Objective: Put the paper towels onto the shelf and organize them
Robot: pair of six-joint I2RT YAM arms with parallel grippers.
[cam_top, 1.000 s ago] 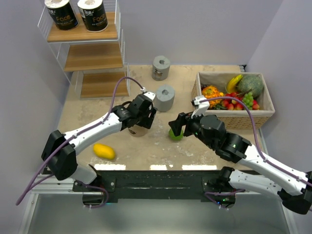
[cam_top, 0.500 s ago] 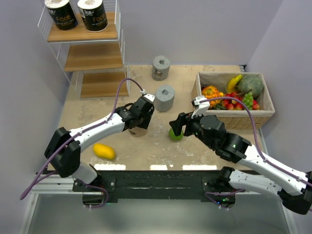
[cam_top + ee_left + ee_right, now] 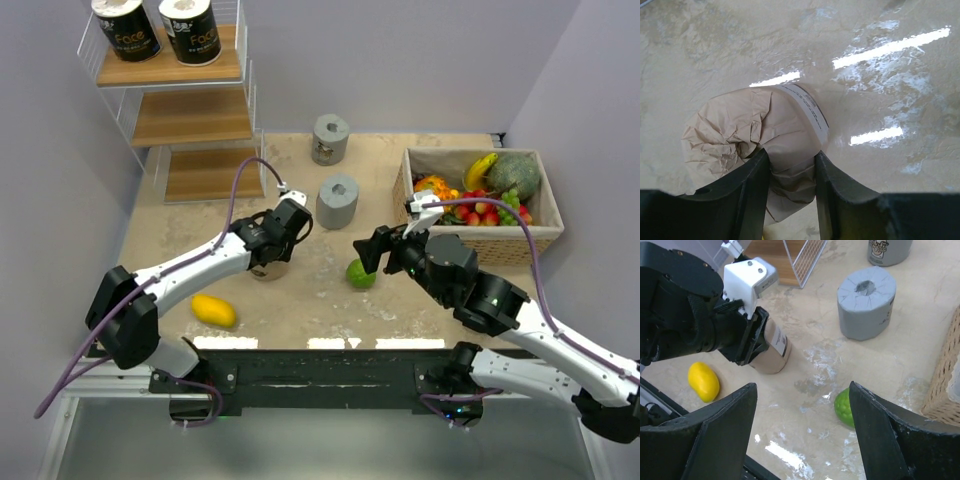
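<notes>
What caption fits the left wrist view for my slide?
Left gripper shut on a crinkled tan paper towel roll, glossy beige tabletop beyond.

tan roll (image 3: 267,270): mostly under left pincer (image 3: 275,252) | far grey roll (image 3: 890,252): top cropped

The top camera looked down from high on the near side of the crumpled tan paper-wrapped roll (image 3: 262,272), far off. The left wrist camera hung close over that roll; the right wrist camera faced it from farther away. All three views shared it.
</notes>
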